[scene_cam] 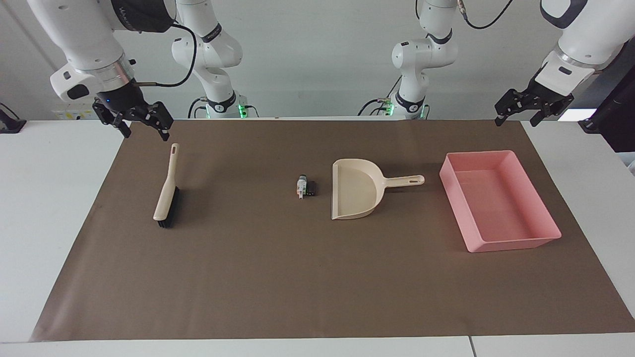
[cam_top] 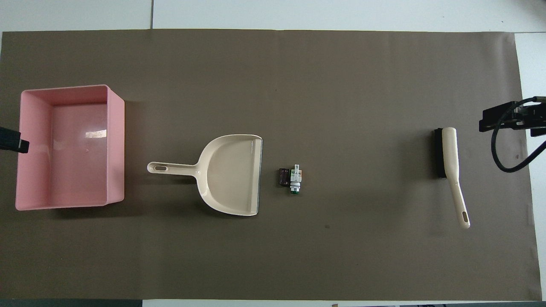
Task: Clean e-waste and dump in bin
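The e-waste (scene_cam: 306,187) is a tiny cluster at the middle of the brown mat: a white scrap with orange and green marks against a small black block; it also shows in the overhead view (cam_top: 291,178). The pink bin (scene_cam: 501,244) stands toward the left arm's end (cam_top: 115,145). My right gripper (scene_cam: 145,133) is open and empty in the air, over the mat's edge near the brush's bristle head. My left gripper (scene_cam: 517,119) is open and empty, high by the bin's outer side.
A beige dustpan (scene_cam: 357,191) (cam_top: 230,175) lies between the e-waste and the bin, its mouth toward the scraps and its handle toward the bin. A beige brush with black bristles (scene_cam: 167,191) lies toward the right arm's end (cam_top: 452,170). White table surrounds the brown mat (scene_cam: 297,277).
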